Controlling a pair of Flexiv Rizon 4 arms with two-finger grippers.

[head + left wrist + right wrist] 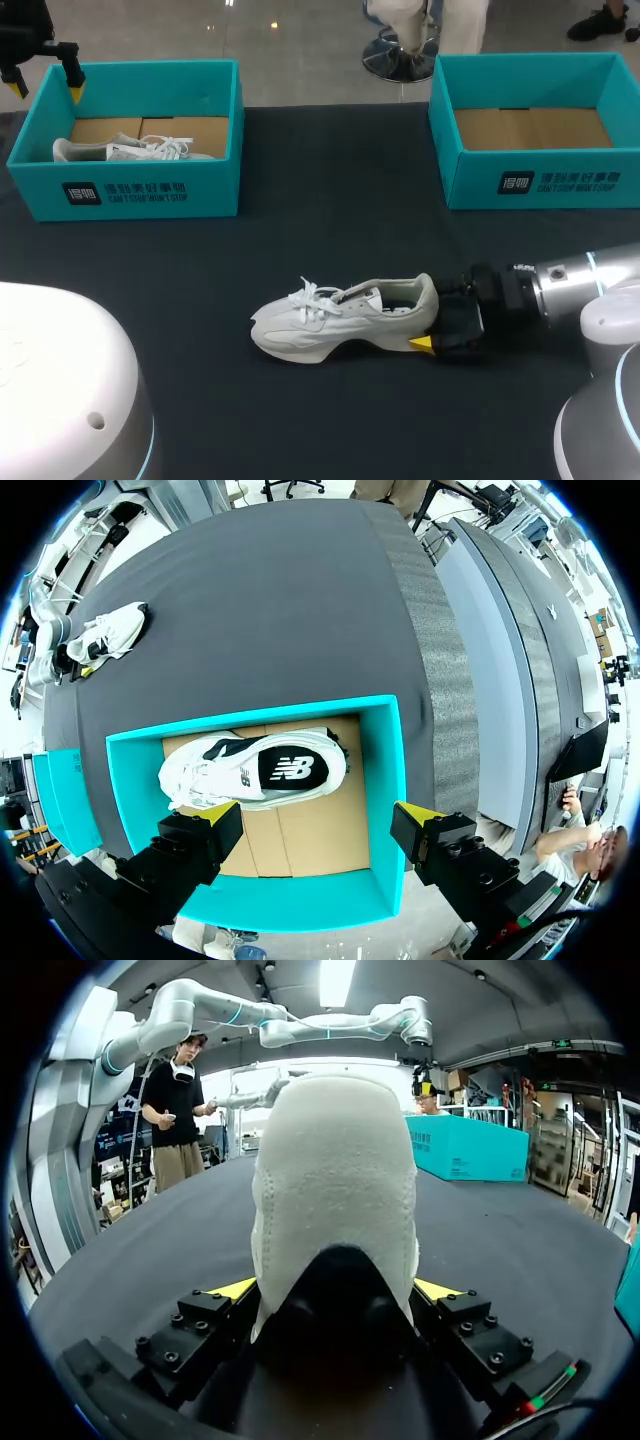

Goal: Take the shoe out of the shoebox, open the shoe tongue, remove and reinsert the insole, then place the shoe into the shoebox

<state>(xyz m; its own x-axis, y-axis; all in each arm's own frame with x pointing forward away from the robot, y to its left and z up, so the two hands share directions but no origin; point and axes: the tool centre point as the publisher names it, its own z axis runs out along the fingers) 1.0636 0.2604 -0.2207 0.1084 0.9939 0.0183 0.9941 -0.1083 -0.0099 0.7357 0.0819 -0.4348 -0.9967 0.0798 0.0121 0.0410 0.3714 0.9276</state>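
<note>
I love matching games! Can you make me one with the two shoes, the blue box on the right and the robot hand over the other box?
Things:
1. shoe on the table
2. other shoe
3. right box
4. left gripper

Places or states:
A. open, above the left box
B. lying in the left box
C. heel clamped by the right gripper
D. showing just its cardboard floor

Pairs: 1-C, 2-B, 3-D, 4-A.
</note>
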